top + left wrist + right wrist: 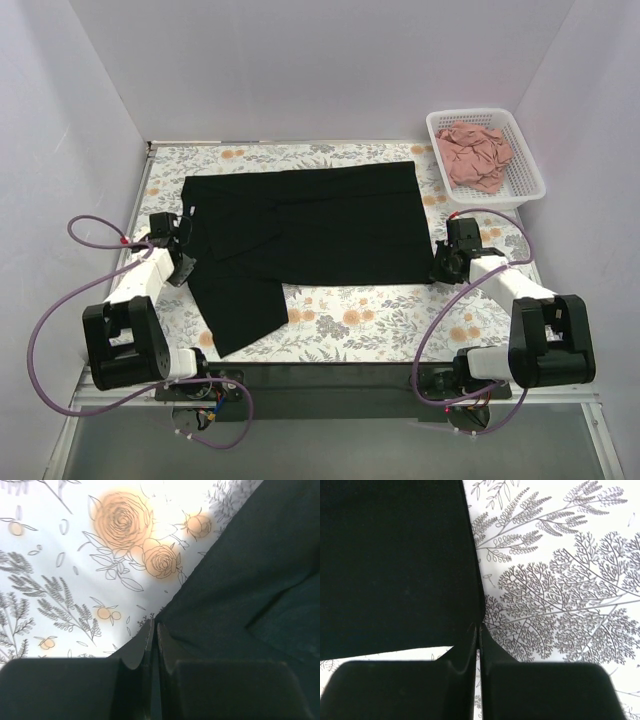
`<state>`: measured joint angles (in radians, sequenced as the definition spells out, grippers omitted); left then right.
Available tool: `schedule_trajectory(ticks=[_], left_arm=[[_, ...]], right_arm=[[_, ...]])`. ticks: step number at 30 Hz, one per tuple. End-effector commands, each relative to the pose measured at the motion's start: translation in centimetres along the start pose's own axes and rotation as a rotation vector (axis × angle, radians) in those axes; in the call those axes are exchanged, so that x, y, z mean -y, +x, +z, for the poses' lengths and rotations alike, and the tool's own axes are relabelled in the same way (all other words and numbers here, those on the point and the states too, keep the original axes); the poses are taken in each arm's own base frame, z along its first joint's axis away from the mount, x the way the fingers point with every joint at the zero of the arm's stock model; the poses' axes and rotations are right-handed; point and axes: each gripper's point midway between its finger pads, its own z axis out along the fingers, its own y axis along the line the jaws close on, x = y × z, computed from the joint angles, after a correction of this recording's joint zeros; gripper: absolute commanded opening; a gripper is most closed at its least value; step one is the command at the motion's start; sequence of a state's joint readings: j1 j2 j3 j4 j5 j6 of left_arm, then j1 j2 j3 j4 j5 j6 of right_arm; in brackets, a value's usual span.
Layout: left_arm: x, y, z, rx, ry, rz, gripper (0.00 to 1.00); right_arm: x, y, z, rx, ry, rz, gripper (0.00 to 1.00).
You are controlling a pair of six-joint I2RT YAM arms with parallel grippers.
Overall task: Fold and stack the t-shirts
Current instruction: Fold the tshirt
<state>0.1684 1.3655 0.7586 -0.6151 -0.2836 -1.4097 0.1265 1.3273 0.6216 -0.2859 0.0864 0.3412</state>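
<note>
The large black t-shirt (pixel 300 225) lies spread on the flowered table, one sleeve or flap hanging toward the front left. My left gripper (pixel 186 258) is at the shirt's left edge, its jaws shut with the tips pinching the cloth edge (pixel 154 625). My right gripper (pixel 440 268) is at the shirt's front right corner, jaws shut on that corner (pixel 479 626). The black cloth fills the right of the left wrist view (pixel 250 580) and the upper left of the right wrist view (pixel 395 565). The dusty-pink t-shirt (pixel 475 155) lies crumpled in the basket.
The white lattice basket (pixel 530 175) stands at the back right corner. White walls enclose the table (pixel 360 325) on three sides. Purple cables loop beside both arm bases.
</note>
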Motion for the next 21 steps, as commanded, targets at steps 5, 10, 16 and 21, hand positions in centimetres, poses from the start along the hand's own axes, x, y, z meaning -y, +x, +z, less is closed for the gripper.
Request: schedule_trajectory(ticks=[5, 10, 16, 21], left_arm=[[-1.9, -2.0, -2.3, 0.076, -0.024, -0.102, 0.0], [-0.8, -2.9, -2.8, 0.062, -0.01, -0.103, 0.0], [0.8, -4.3, -3.0, 0.046, 0.005, -0.108, 0.0], [1.6, -5.7, -2.3, 0.028, -0.012, -0.109, 0.0]], right_arm=[[-0.5, -2.4, -2.5, 0.062, -0.033, 0.045, 0.01], [-1.8, -4.7, -3.1, 0.09, -0.072, 0.067, 0.01], [-2.5, -7.3, -2.9, 0.108, -0.071, 0.075, 0.01], [-3.6, -11.1, -3.1, 0.156, -0.087, 0.081, 0.01]])
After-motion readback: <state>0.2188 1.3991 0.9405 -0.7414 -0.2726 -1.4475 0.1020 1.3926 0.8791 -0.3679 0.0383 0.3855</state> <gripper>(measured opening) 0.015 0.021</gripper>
